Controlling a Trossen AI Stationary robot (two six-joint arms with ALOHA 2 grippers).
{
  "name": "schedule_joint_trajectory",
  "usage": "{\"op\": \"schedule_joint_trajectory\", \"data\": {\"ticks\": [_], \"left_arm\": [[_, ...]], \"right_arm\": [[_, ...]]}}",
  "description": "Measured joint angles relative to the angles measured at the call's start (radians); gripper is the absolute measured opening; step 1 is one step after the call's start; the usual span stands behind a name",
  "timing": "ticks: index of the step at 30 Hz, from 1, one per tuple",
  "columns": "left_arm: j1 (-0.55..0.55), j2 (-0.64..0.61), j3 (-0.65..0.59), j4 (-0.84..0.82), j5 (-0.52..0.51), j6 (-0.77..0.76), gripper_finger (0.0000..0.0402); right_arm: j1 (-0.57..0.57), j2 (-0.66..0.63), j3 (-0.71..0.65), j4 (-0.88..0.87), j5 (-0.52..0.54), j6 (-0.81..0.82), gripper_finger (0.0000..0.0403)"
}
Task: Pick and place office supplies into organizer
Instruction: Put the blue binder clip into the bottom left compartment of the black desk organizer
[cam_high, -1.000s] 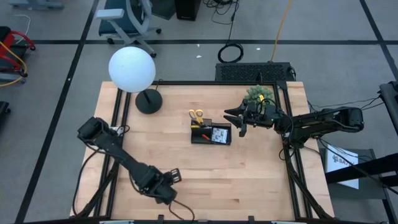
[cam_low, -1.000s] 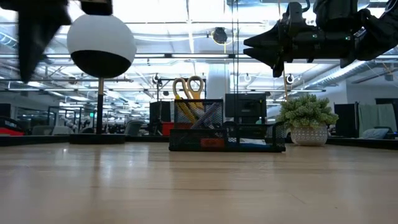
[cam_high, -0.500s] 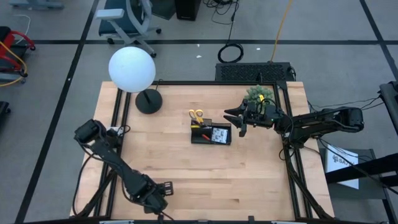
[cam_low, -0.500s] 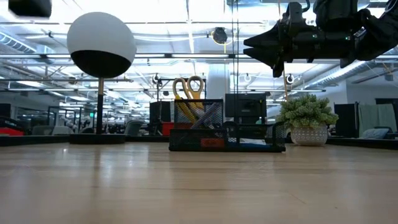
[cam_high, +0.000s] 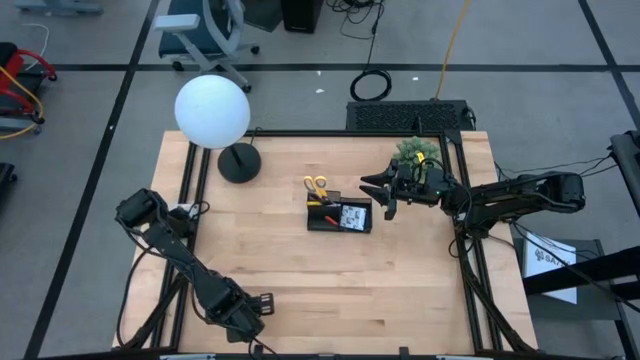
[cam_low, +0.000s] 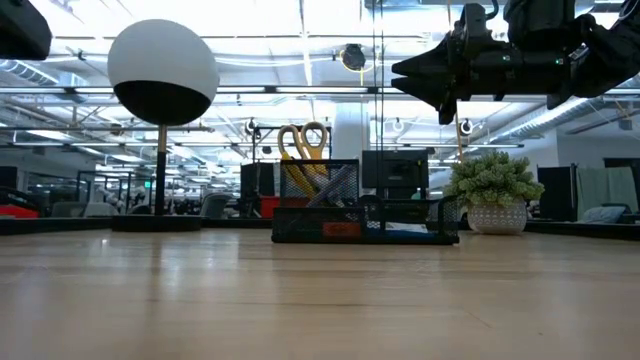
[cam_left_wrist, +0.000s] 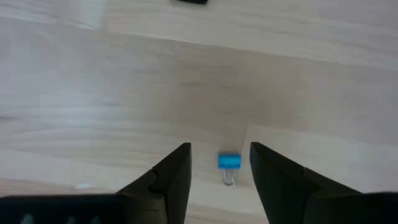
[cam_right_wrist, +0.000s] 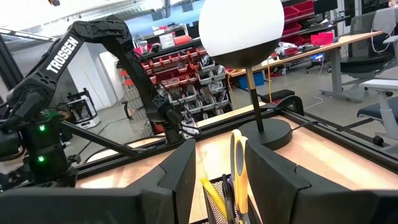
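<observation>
High view: the wooden table (cam_high: 300, 270) seen from above, with both arms over it. The left tool (cam_high: 262, 303) sits low near the table's front edge, toward the front-left corner; its fingers (cam_left_wrist: 166, 176) stand apart, open and empty, straddling a small blue binder clip (cam_left_wrist: 229, 162) that lies flat on the wood, touching neither finger. The right tool (cam_high: 372, 186) hangs above the table toward the back-right, just beside the organizer (cam_high: 340, 216) on its right side and clear of it; its fingers (cam_right_wrist: 177, 174) are parted and hold nothing.

The organizer stands near the table's middle, a little toward the back edge. Yellow-handled scissors (cam_high: 316, 185) stand upright in its taller back compartment, handles up. A small red piece (cam_high: 328, 219) lies in the lower front tray, beside a pale patterned item (cam_high: 352, 215) whose nature cannot be told. In the low view the red piece (cam_low: 340, 229) shows through the mesh wall.

A lamp with a white globe (cam_high: 212, 111) stands on a black round base (cam_high: 239, 162) near the back-left corner. A green plant (cam_high: 414, 151) stands near the back-right corner, just behind the right tool.
</observation>
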Motion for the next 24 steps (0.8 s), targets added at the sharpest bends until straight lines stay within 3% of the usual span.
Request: {"op": "schedule_joint_trajectory", "data": {"ticks": [9, 24], "left_arm": [[0.000, -0.001, -0.004, 0.001, 0.010, -0.031, 0.0159], [0.001, -0.005, -0.143, 0.133, 0.014, -0.010, 0.0159]], "right_arm": [[0.000, 0.000, 0.000, 0.000, 0.000, 0.000, 0.0130], [0.000, 0.000, 0.000, 0.000, 0.000, 0.000, 0.0130]]}}
